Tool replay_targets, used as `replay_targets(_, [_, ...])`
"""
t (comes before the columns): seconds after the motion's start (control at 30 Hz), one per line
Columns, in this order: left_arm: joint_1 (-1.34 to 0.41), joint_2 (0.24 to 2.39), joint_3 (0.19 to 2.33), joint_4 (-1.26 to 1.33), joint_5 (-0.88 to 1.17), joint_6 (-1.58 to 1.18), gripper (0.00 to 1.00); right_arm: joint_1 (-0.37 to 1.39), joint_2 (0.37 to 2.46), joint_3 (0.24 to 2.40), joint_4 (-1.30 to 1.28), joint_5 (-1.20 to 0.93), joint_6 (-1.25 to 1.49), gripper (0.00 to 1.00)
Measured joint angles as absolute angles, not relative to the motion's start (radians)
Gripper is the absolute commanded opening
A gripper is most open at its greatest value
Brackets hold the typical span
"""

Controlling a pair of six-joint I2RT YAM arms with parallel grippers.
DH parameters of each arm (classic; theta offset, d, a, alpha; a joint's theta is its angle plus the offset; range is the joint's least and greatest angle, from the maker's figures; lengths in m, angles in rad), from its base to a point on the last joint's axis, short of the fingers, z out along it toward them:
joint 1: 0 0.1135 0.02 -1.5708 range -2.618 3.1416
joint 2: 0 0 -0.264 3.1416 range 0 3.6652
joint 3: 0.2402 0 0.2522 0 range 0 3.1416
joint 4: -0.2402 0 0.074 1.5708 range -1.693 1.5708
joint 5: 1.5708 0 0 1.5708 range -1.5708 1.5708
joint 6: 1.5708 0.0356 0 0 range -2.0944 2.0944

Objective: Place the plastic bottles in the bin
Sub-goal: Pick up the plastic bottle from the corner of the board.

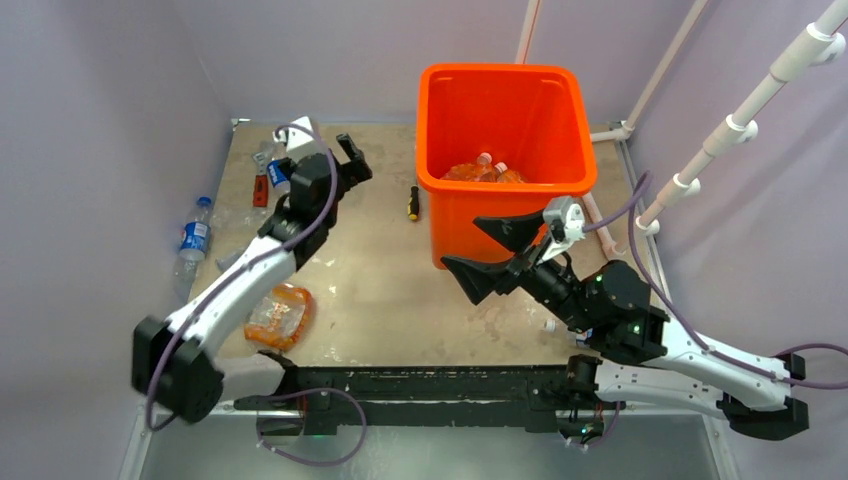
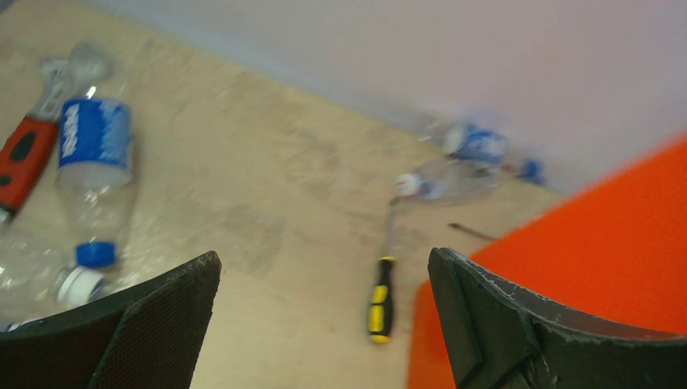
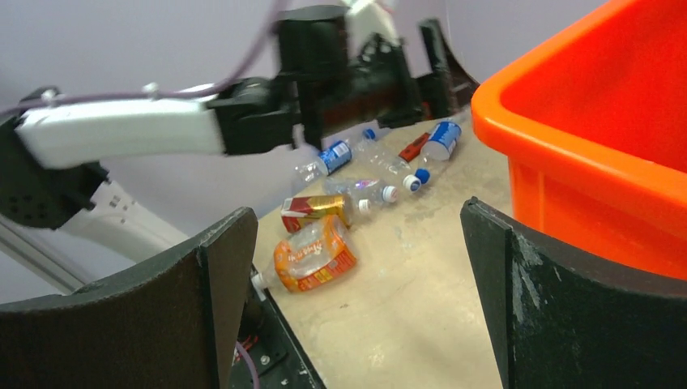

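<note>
While both arms hang over the tabletop (image 1: 380,290), top view: orange bin (image 1: 436,150) at 1 o'clock w/ crushed bottles (image 1: 485,171) inside; left gripper (image 1: 352,162) at 10 o'clock, right gripper (image 1: 462,243) at 3 o'clock, near bin. Orange-label bottle (image 1: 278,315) lies at 8 o'clock. Left wrist: left gripper spread wide, empty; Pepsi bottle (image 2: 96,158) at 10 o'clock, screwdriver (image 2: 381,298) at 6. Right wrist: right gripper also wide apart, holding nothing; bin at 2 o'clock.
</note>
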State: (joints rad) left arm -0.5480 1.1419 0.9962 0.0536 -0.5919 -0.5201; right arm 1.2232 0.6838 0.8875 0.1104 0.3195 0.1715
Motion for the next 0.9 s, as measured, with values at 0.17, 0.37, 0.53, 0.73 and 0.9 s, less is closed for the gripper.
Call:
replay_targets(0.17, [-0.317, 1.430, 1.048, -0.028, -0.477, -0.595, 0.99, 1.223, 0.712, 0.882, 0.126, 0.304, 0.178, 0.98])
replay_targets(0.37, [-0.235, 1.746, 1.313, 0.016, -0.231, -0.505, 0.87, 1.224, 0.691, 0.883, 0.105, 0.299, 0.179, 0.98])
replay_targets(0.53, [-0.202, 1.935, 1.453, 0.115, 0.081, -0.371, 0.85, 1.224, 0.659, 0.884, 0.065, 0.305, 0.175, 0.98])
replay_targets(0.73, [-0.202, 2.119, 1.520, 0.272, 0.405, -0.302, 0.84, 1.224, 0.639, 0.884, 0.057, 0.304, 0.155, 0.98])
replay_targets(0.9, [-0.207, 2.280, 1.589, 0.459, 0.610, -0.319, 0.83, 1.224, 0.639, 0.876, 0.050, 0.298, 0.145, 0.98])
